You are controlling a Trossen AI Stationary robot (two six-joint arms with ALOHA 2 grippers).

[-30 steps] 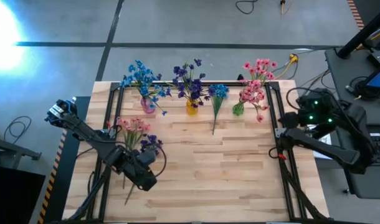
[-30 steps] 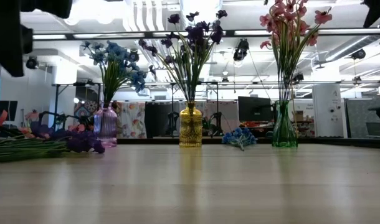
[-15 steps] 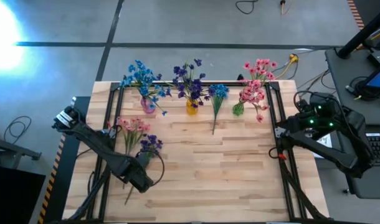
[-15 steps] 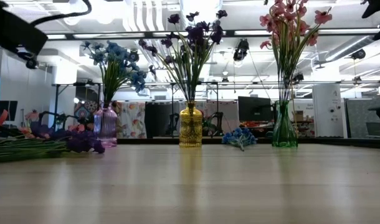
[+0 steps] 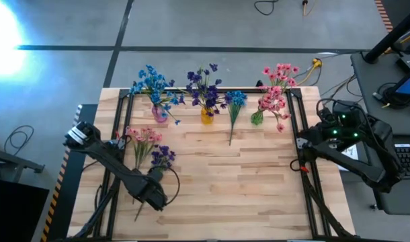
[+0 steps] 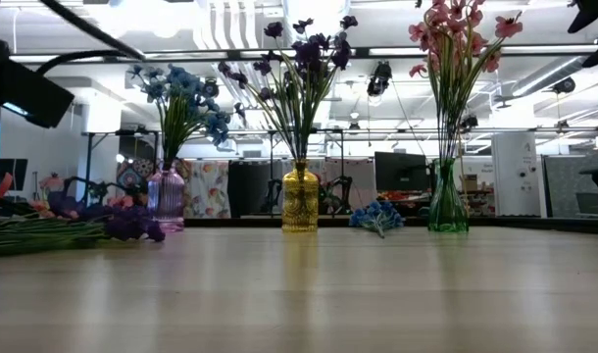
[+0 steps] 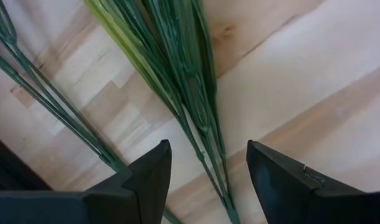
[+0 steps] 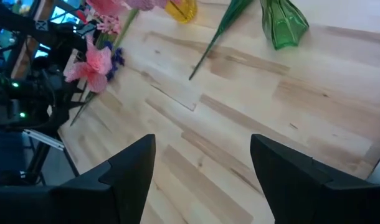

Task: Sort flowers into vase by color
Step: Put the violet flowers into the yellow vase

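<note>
High view: left tool has dropped over the purple sprig's stems.

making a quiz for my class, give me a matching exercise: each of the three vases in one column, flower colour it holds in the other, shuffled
Column 1
1. pink vase
2. yellow vase
3. green vase

Column 2
A. pink flowers
B. blue flowers
C. dark purple flowers

Right pairs: 1-B, 2-C, 3-A.

The three vases stand in a row along the far edge of the table, the pink vase toward the left arm's side and the green vase toward the right arm's side.
</note>
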